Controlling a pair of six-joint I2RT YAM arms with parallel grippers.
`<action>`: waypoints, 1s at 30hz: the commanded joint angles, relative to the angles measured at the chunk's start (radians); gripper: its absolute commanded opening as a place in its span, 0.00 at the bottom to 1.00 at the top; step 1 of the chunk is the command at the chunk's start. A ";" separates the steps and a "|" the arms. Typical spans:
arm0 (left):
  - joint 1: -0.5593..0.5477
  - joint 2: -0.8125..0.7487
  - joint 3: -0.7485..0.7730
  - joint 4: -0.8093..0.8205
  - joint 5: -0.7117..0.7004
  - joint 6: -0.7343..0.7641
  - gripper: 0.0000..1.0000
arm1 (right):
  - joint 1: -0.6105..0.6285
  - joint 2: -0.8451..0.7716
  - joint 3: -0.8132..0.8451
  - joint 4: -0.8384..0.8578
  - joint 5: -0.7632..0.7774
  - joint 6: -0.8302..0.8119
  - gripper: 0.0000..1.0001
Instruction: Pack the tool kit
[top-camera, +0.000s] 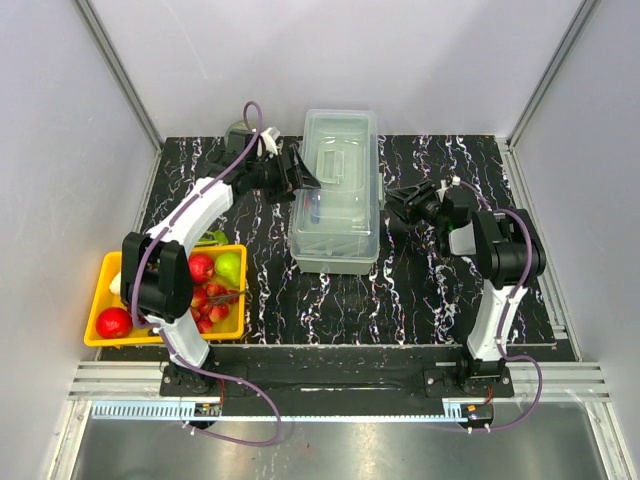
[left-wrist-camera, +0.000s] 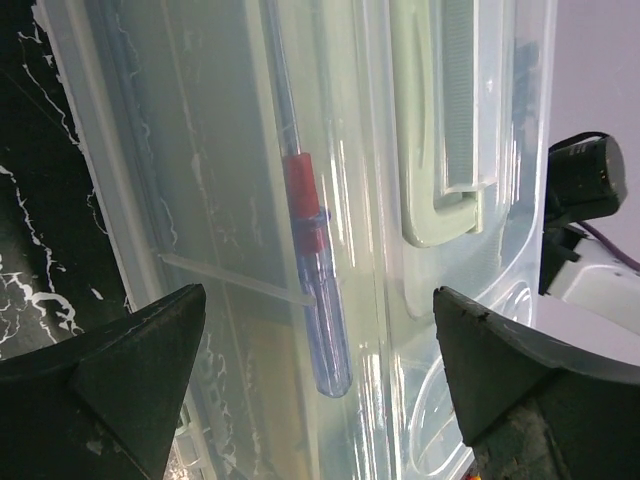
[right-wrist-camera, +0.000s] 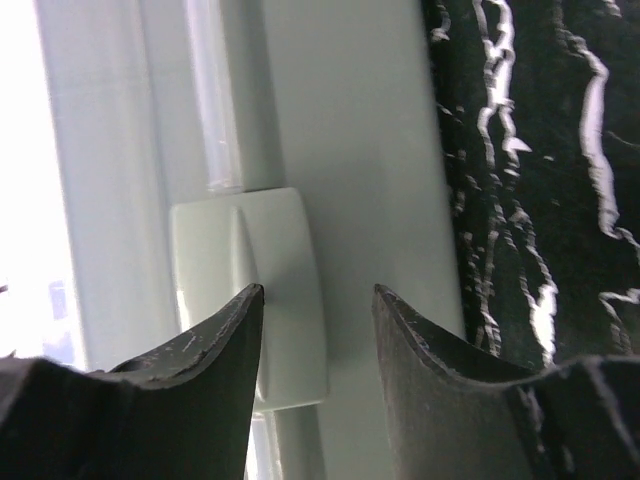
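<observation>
1. Standing at the near edge of the table, I first see the yellow tray in the near left corner. It holds a red apple, a green pear and smaller red fruit.
2. Further in, about midway between the left and right edges, sits the tool kit, a translucent pale box. Its long axis runs from near to far, its far end reaches the far edge, and its lid is down.
3. The right gripper points at the box's right wall, just beside it. Seen from its wrist, its dark fingers stand partly apart with nothing between them. A pale latch on the box wall lies just beyond the tips, half behind the left-hand finger in that view. I cannot tell whether either tip touches it.
4. A little further back, the left gripper faces the box's left side. Its fingers are spread wide and hold nothing.
5. Between those fingers, through the cloudy plastic, a screwdriver with a clear blue handle and a red collar shows inside the box, lying along its length.
6. Beyond the screwdriver in the left wrist view, the lid handle lies flat in its recess on top.
</observation>
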 joint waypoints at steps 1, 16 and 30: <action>-0.011 0.010 0.060 -0.084 -0.054 0.072 0.99 | 0.057 -0.098 0.049 -0.404 0.011 -0.218 0.53; 0.021 -0.002 0.198 -0.170 -0.184 0.163 0.99 | 0.040 -0.174 0.334 -1.116 0.282 -0.588 0.41; 0.024 0.147 0.281 -0.181 -0.012 0.138 0.99 | 0.108 0.012 0.665 -1.332 0.194 -0.805 0.08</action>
